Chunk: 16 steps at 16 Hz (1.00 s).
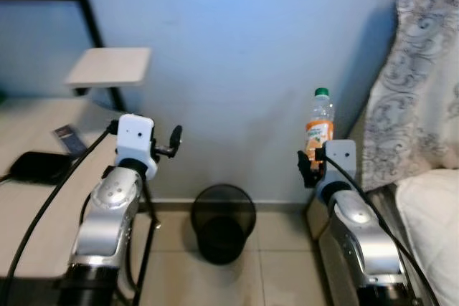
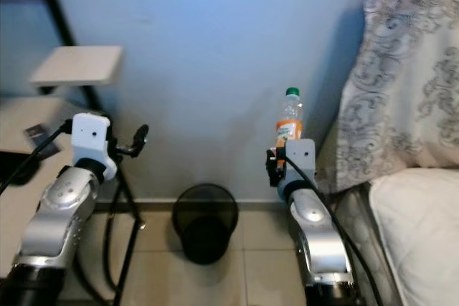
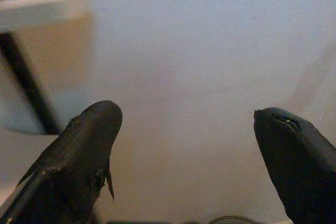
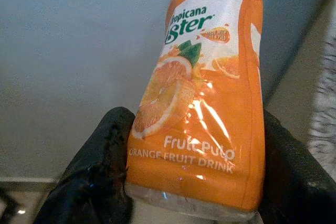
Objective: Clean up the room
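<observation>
Right gripper [image 4: 194, 182] fingers clamping orange-labelled, green-capped juice bottle [image 4: 202, 98], left gripper [image 3: 184, 150] fingers wide

Bottle [image 4: 202, 93]: clear plastic, glossy orange label that caught glare, green cap. Fingers [image 4: 97, 177] of the right gripper [image 1: 310, 165]: matt black, slightly rough. Arms [image 1: 107, 213]: brushed silver metal. Bin [image 1: 223, 221]: dark mesh. Curtain [image 1: 419, 69]: patterned cloth. Floor [image 1: 283, 231]: smooth tile. Wall [image 1: 244, 48]: matt paint

A patterned curtain [image 1: 416, 69] hangs far right above a white pillow [image 1: 430, 227]; a small shelf [image 1: 111, 67] juts out far left.
</observation>
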{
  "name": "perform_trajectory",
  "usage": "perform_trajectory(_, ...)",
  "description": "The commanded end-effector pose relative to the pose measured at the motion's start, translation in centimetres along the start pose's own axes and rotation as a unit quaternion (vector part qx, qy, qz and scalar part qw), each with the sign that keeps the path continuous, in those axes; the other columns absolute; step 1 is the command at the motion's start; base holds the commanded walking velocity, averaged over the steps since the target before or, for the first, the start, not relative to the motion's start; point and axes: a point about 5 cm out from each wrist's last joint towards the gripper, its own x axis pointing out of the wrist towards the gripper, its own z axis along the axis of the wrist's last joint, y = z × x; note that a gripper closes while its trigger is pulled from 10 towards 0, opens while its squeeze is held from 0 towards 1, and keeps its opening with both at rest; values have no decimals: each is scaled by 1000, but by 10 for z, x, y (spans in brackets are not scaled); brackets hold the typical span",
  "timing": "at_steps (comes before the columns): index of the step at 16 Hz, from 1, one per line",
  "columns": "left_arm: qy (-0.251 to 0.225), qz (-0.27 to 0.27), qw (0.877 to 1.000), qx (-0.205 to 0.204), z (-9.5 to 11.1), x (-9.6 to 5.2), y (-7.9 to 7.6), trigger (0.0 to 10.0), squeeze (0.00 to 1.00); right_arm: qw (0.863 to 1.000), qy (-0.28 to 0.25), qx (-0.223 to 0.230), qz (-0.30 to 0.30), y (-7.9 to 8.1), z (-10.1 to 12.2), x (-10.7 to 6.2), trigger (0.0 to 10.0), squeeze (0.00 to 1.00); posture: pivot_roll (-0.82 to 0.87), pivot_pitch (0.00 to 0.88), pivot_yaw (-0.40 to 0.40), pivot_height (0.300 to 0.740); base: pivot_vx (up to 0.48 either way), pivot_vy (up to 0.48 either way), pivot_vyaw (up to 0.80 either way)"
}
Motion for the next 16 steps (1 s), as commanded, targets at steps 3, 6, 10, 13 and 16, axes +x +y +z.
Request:
perform_trajectory(3,-6,-11,1000,11,4,2,-2,10000,0,1000,0,-6,-8,-2,2,2,10000,0,37,0,-13,740,349,0,0)
perform_trajectory(6,-5,-14,1000,10,3,2,-3,10000,0,1000,3,-10,-5,-2,1,3,10000,0,38,0,-11,740,349,0,0)
perform_trajectory(10,-5,-22,1000,18,3,-1,-5,10000,0,999,17,-37,13,-4,-2,-2,10000,0,46,0,-23,740,346,0,0)
perform_trajectory(13,14,-19,1000,12,-7,-12,-4,10000,0,996,60,-64,30,-18,-20,-9,10000,0,56,0,-32,740,208,0,0)
perform_trajectory(16,61,-93,992,62,-26,-16,-17,10000,0,973,144,-158,92,-13,-52,6,10000,0,56,0,-35,740,0,0,0)
